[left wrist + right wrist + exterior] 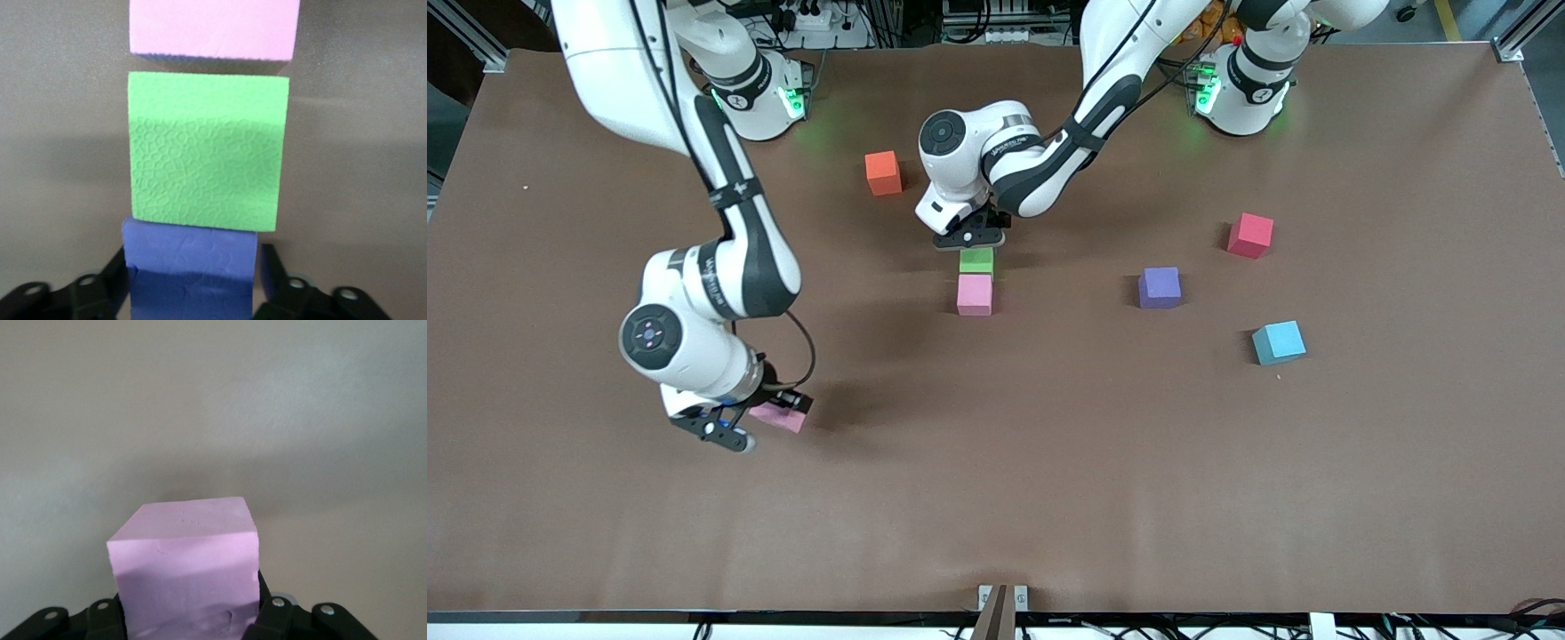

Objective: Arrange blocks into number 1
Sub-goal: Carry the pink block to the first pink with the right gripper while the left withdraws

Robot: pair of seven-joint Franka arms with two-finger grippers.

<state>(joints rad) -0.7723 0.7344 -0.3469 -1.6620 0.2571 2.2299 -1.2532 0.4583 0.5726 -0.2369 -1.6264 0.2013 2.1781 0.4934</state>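
A pink block (975,294) and a green block (976,260) lie touching in a short row at the table's middle. A purple block (190,267) sits against the green block (207,150) at the end farther from the front camera. My left gripper (970,237) is opening around it; the front view hides it under the hand. A second purple block (1160,287) lies alone toward the left arm's end. My right gripper (765,416) is shut on the second pink block (785,418), low over the table toward the right arm's end. That block (187,567) fills the right gripper (190,597).
An orange cube (883,172) lies near the arms' bases. A red cube (1250,235) and a light-blue cube (1279,342) lie toward the left arm's end, close to the lone purple block. Brown table cover (1049,462) stretches bare toward the front camera.
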